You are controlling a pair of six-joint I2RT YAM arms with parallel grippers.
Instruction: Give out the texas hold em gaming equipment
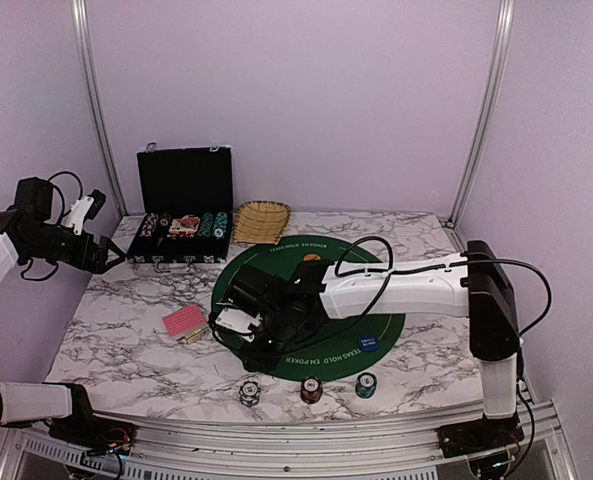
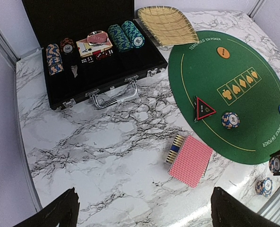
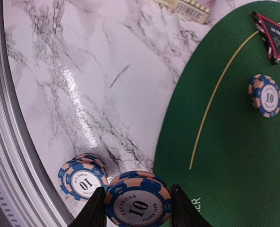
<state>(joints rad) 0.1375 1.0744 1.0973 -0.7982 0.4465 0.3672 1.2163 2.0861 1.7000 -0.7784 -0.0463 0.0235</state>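
- The right gripper (image 3: pixel 138 215) has its jaws closed partway against both sides of a blue chip stack (image 3: pixel 139 198) at the near-left rim of the mat (image 3: pixel 234 156). The stack is off the surface.
- The step in hand looks like dealing out chip stacks. A second stack (image 3: pixel 83 178) sits on the table (image 3: pixel 73 94) just beside the held one, and a third (image 3: pixel 266 97) sits on the mat near the triangle button (image 3: pixel 272 34).
- The cards (image 2: pixel 190 161) lie on the table left of the mat, and more chips fill the case (image 2: pixel 90 52).
- The left gripper (image 2: pixel 144 203) hangs wide open and empty, well apart.
- Next, the move calls for a carry to the other chips on the mat near the triangle button, then setting the stack down there.
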